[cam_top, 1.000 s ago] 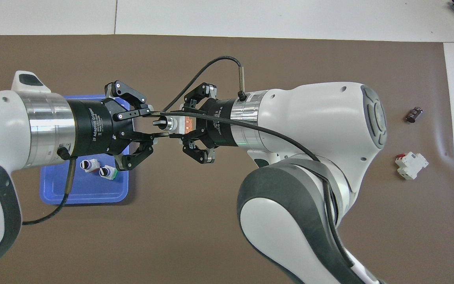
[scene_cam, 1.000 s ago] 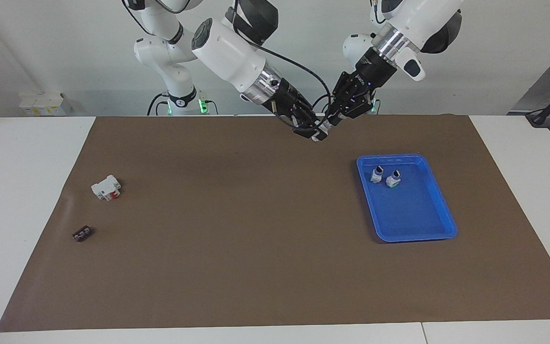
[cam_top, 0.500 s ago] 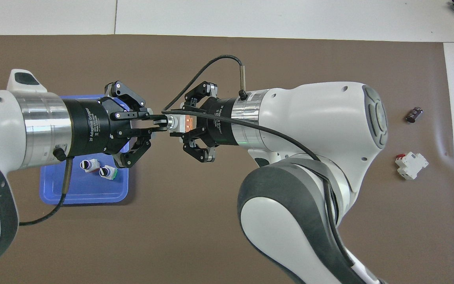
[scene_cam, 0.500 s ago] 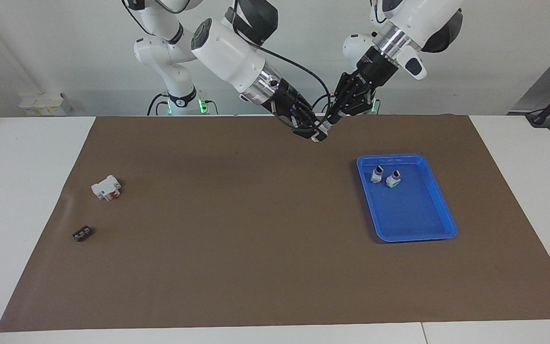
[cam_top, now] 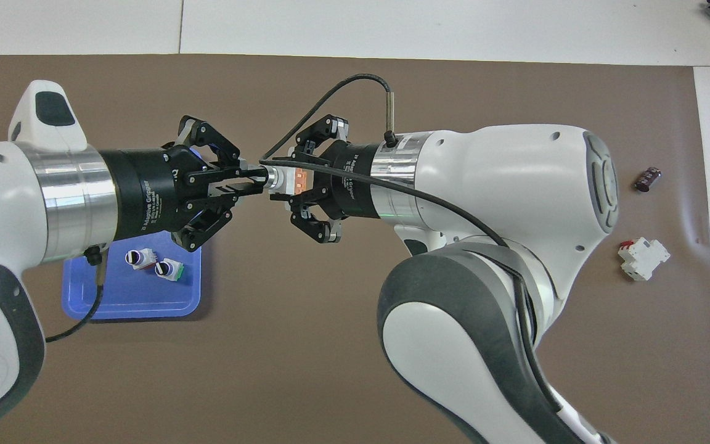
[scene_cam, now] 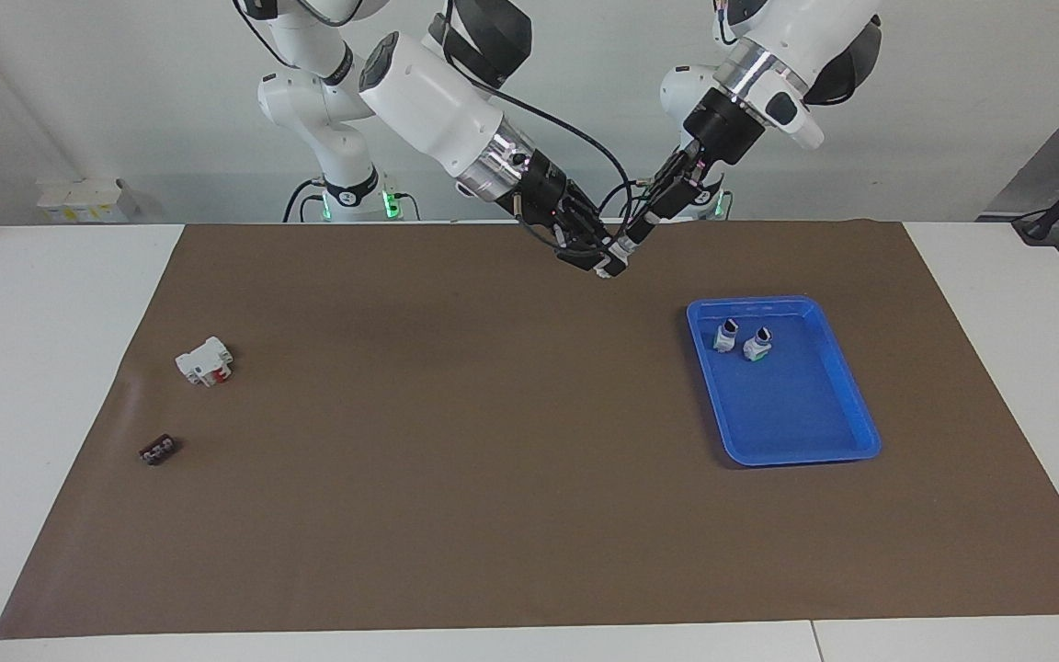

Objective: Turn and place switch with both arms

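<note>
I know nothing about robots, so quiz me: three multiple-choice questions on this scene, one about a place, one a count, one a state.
1. Where is the blue tray?
A. toward the left arm's end of the table
B. toward the right arm's end
C. on the white block with red parts

2. How many switches lie in the tray?
A. none
B. two
C. four

3. What is happening with the switch in the air?
A. both grippers grip it
B. it is falling
C. it lies on the mat

Key: 1 A, the tray lies at the left arm's side; 2 B, two lie in the tray; 3 A, the left gripper and right gripper clamp its ends.
</note>
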Motion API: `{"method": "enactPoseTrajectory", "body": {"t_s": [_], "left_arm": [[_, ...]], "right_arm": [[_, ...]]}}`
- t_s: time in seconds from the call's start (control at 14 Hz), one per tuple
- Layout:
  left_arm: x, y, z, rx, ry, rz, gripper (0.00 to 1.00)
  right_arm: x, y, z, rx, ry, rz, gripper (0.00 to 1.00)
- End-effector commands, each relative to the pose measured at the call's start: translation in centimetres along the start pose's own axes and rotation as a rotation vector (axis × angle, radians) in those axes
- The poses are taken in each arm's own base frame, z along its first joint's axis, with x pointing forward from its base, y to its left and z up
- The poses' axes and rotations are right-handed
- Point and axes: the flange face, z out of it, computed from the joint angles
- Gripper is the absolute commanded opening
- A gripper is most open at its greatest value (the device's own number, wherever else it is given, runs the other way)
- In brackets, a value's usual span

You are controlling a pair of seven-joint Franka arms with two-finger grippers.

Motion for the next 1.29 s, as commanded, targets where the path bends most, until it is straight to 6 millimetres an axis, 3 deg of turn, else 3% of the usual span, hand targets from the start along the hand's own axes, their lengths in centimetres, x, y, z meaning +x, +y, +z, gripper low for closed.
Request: {"method": "enactPoseTrajectory", "body": {"t_s": [0.0,0.36,0.64,1.0,1.21], "left_arm": [[0.3,0.0,-0.7,-0.052,0.029,0.281,0.0],[0.8,-0.7,-0.8,-0.004,0.014,0.807,0.0],[1.0,-1.1,-0.3,0.011,0.011,0.969,0.0],[1.0,-1.9,-0.3,0.045,-0.01,1.413,0.0],[1.1,-1.8,-0.4,0.045,-0.015,1.544,0.0]], "right_arm": [[-0.3,1.1,0.4,-0.039,0.008,-0.008,0.0],[-0.5,1.1,0.3,-0.035,0.006,-0.009,0.0],[-0.4,1.0,0.4,-0.036,0.006,-0.008,0.0],[-0.4,1.1,0.3,-0.037,0.006,-0.011,0.0],[-0.3,1.0,0.3,-0.037,0.007,-0.007,0.0]]}}
